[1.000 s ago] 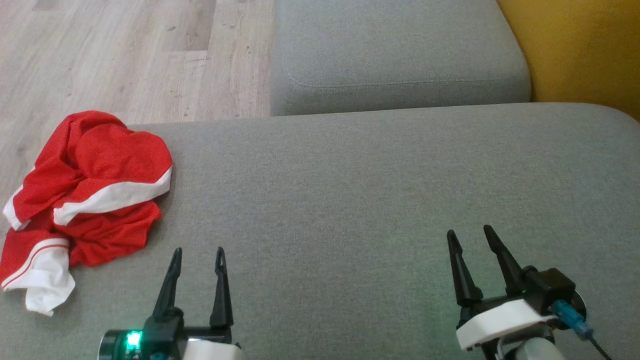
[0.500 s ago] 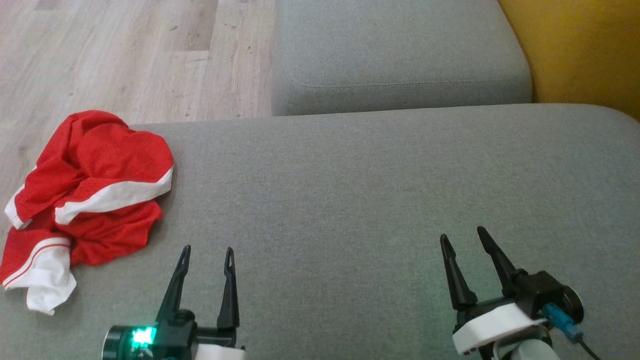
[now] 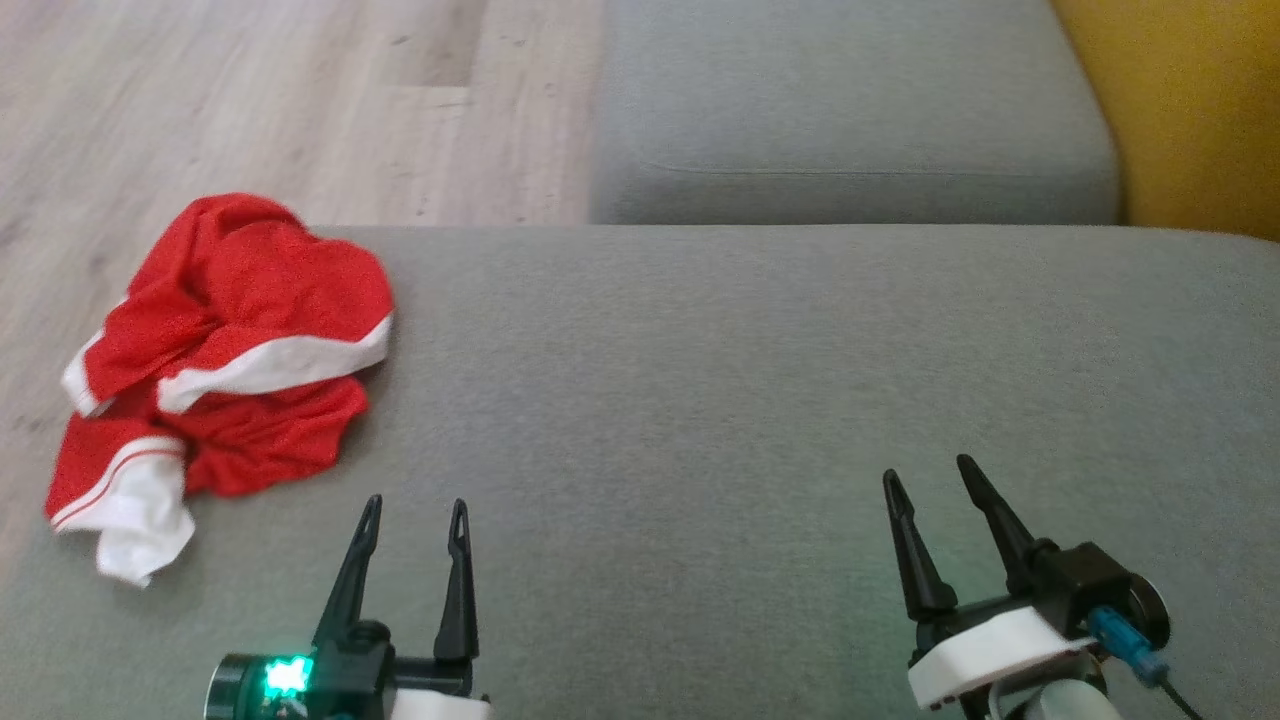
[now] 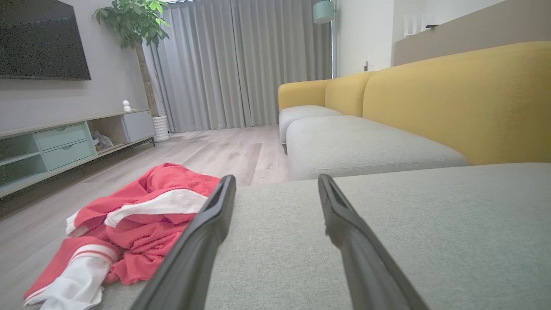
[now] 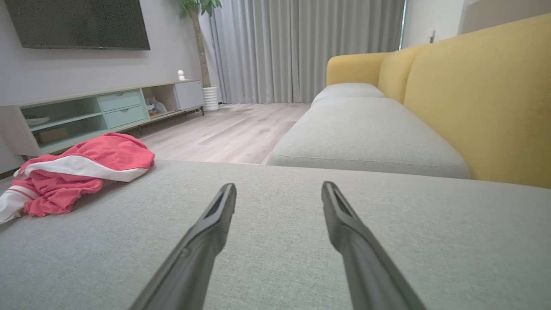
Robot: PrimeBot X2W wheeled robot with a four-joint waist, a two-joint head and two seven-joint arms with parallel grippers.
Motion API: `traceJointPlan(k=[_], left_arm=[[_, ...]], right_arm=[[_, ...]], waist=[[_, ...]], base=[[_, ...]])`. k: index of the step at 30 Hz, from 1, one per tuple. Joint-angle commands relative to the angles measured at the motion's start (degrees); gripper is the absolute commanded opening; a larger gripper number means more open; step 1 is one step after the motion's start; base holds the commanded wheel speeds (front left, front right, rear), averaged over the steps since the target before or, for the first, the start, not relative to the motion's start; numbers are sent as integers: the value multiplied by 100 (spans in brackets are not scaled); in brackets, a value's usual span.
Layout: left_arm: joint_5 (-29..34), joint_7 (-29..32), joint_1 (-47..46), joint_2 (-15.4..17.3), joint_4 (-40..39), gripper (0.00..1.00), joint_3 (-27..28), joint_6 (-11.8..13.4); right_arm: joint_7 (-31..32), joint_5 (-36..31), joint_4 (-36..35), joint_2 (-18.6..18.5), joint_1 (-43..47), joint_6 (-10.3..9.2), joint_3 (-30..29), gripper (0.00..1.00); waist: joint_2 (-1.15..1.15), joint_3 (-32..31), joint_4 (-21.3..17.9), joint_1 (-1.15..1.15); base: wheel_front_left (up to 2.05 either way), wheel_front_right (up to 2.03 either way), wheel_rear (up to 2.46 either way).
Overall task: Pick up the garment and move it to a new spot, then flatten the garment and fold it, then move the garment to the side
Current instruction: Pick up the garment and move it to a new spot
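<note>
The garment (image 3: 230, 350) is red with white bands and lies crumpled at the left edge of the grey sofa cushion (image 3: 750, 380). It also appears at the lower left of the left wrist view as the garment (image 4: 129, 224), and at the left of the right wrist view as the garment (image 5: 73, 172). My left gripper (image 3: 415, 508) hovers open over the cushion, just right of and nearer than the garment, touching nothing. Far to the right, my right gripper (image 3: 930, 475) stands open with nothing between its fingers.
A second grey seat cushion (image 3: 850, 110) lies beyond, with the yellow sofa back (image 3: 1190, 100) to its right. Wooden floor (image 3: 250, 100) runs past the cushion's left edge. A TV cabinet (image 5: 86, 112), a plant (image 4: 133, 21) and curtains (image 5: 301, 47) stand across the room.
The whole head view has shifted, so the garment and sofa sit further right in it. The left gripper edged slightly right; both grippers stay open.
</note>
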Motion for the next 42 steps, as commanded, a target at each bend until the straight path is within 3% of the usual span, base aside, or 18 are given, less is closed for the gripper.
traceJointPlan(k=[1, 10, 22, 37, 42], left_arm=[[-14, -55, -244, 17, -168, 100, 171, 10], [-90, -55, -209, 9, -203, 100, 352, 20], [-39, -55, -174, 6, -231, 100, 516, 2], [116, -55, -333, 188, -546, 100, 801, 113], [53, -55, -1295, 507, -811, 100, 1210, 248]], right_arm=[[-70, 3, -184, -53, -225, 44, 114, 100], [-70, -8, -178, -53, -251, 44, 73, 100], [-70, -4, -112, -53, -254, 44, 51, 100], [-70, -161, -111, -53, -247, 44, -41, 100], [-70, -711, -186, -53, -400, 44, -252, 100]], waist=[[0, 19, 150, 1], [0, 89, 1146, 1], [0, 122, 1977, 1], [0, 333, 2248, 1], [0, 1011, 2183, 1]], base=[[0, 0, 0], [0, 0, 0], [0, 0, 0], [0, 0, 0], [0, 0, 0]])
